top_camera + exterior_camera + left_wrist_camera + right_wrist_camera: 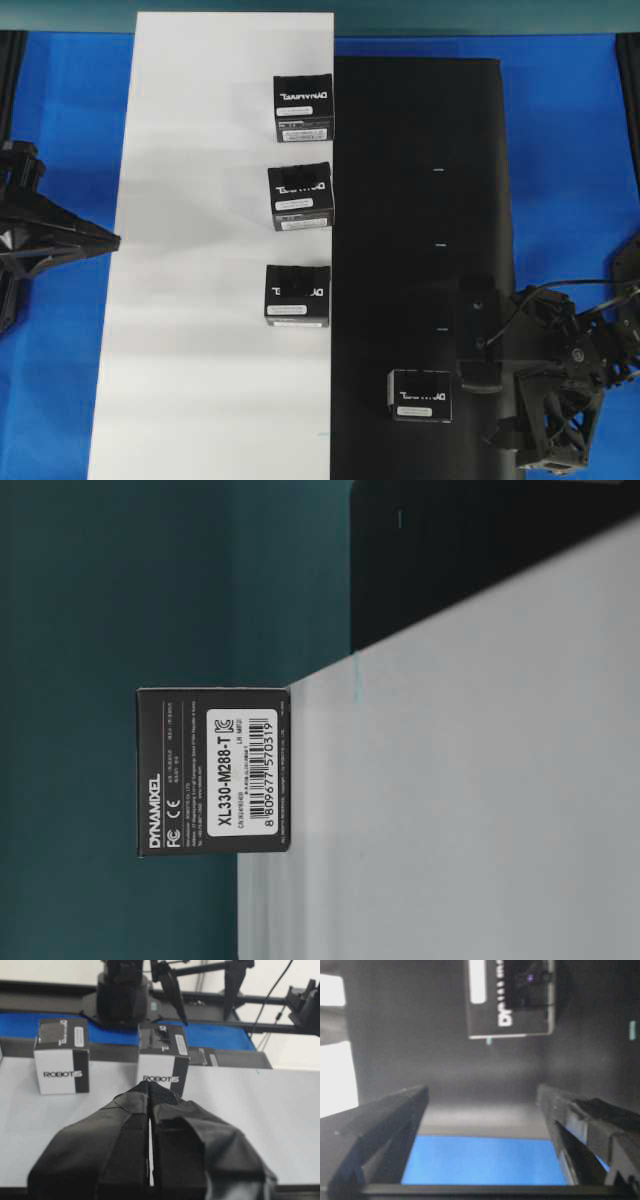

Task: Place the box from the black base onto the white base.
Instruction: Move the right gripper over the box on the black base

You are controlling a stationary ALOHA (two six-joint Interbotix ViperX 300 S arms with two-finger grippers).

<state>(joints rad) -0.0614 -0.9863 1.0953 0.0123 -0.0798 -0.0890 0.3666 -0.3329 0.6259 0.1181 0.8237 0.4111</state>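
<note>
One box [420, 394] [512, 1000] sits on the black base [420, 180] near its front left. My right gripper [476, 338] [482, 1095] hovers just right of it, open, with only the sheet and blue table between its fingers [395, 1125]. It touches nothing. Three more boxes [303, 108] [300, 197] [297, 295] line the right edge of the white base [200, 250]. My left gripper [112, 240] [150, 1091] is shut and empty at the white base's left edge, pointing toward the front box of the three.
Blue tabletop [570, 150] surrounds both sheets. The right arm's body [565, 390] fills the front right corner. In the table-level view one box [215, 770] stands on the white base [480, 800], with the black base [480, 550] beyond it.
</note>
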